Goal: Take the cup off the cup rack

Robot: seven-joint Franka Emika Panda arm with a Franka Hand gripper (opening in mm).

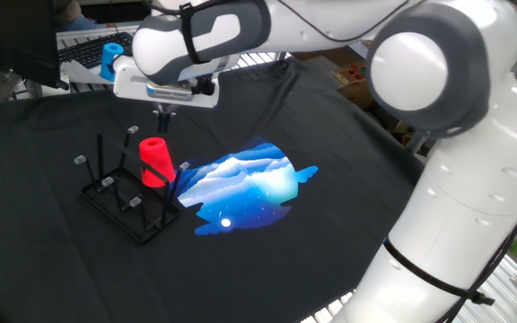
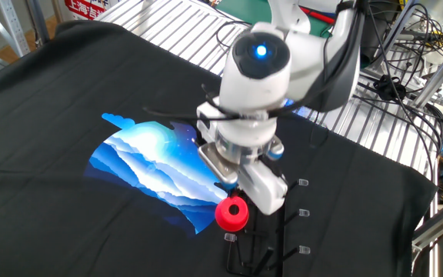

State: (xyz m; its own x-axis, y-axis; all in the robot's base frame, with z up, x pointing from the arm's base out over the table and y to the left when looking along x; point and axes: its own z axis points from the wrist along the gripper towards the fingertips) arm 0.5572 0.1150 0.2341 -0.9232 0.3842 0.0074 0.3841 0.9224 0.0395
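One red cup sits upturned on a rack peg as the gripper hovers above, empty, fully shut. A tilted pull could drag the light rack along.

Table: covered by a black cloth with a bright blue picture in the middle.
Rack: a small black wire rack stands on the cloth, just beside the blue picture.
Rack in the other fixed view, again next to the picture.
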